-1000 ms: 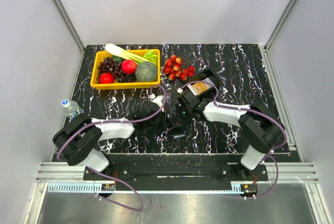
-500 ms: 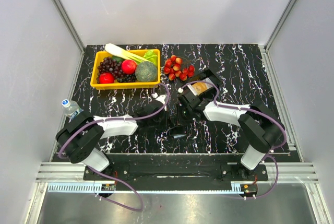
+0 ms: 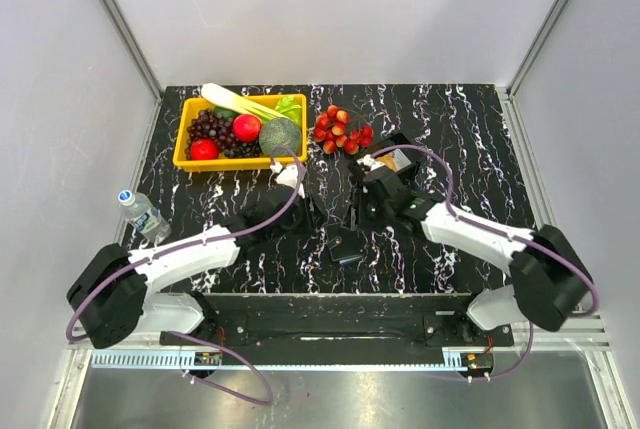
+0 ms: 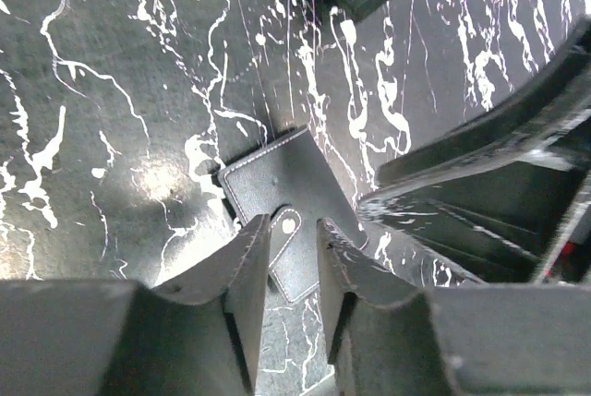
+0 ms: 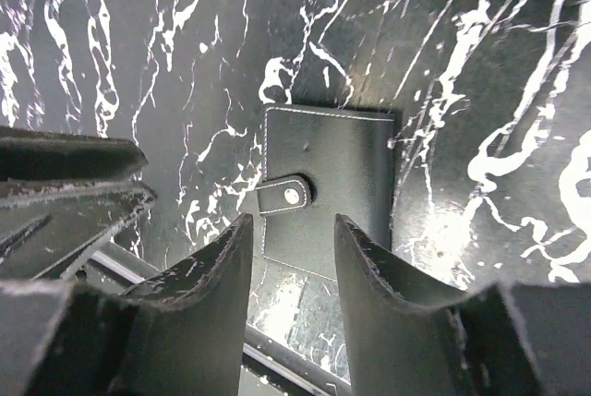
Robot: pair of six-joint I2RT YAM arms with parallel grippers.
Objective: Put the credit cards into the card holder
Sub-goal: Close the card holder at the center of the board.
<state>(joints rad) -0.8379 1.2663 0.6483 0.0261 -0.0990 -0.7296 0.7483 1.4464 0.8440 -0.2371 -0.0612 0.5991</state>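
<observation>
The card holder [image 5: 342,174] lies shut and flat at mid-frame in both wrist views. Light, thin and probably slick, it looks best pinched at the snap tab [image 5: 284,195] or an edge. The left gripper [image 4: 291,230] and right gripper [image 5: 292,230] hover above it, jaws apart.

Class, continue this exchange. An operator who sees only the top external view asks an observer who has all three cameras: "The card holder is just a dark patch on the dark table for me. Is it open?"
Observer: No. The right wrist view shows the card holder lying flat and closed.
Operator: What keeps it shut?
Observer: A strap tab with a round snap lies across its front.
Operator: Is either arm gripping it?
Observer: No. The left gripper and the right gripper both stand open, each framing that tab.
</observation>
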